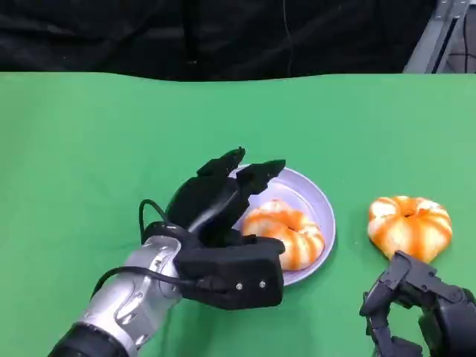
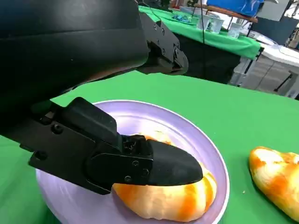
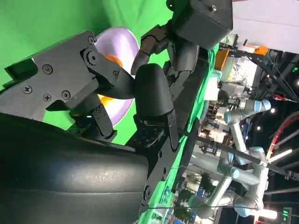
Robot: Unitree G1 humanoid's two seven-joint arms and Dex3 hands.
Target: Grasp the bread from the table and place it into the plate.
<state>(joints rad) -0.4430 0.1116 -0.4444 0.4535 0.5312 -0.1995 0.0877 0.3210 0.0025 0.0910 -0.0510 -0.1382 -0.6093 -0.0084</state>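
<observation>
Head view: my left hand hangs over the near-left edge of the plate, fingers spread and holding nothing. One bread lies in the plate, right beside my fingers. From the left wrist I see one finger low over that bread; whether it touches the crust I cannot tell, since the finger hides the spot. The plate is pale lilac and sits flat on the tabletop.

A second bread lies on the tabletop to the right of the plate, apart from it. My right hand hangs above the table at the near right, just in front of that bread, fingers curled but with nothing in them, as far as the head view lets me judge.

The tabletop is covered in plain green cloth. Behind its far edge hangs a black curtain. Past my left wrist I see another green table with clutter on it. Past my right wrist, the room holds grey robot arms and lights.
</observation>
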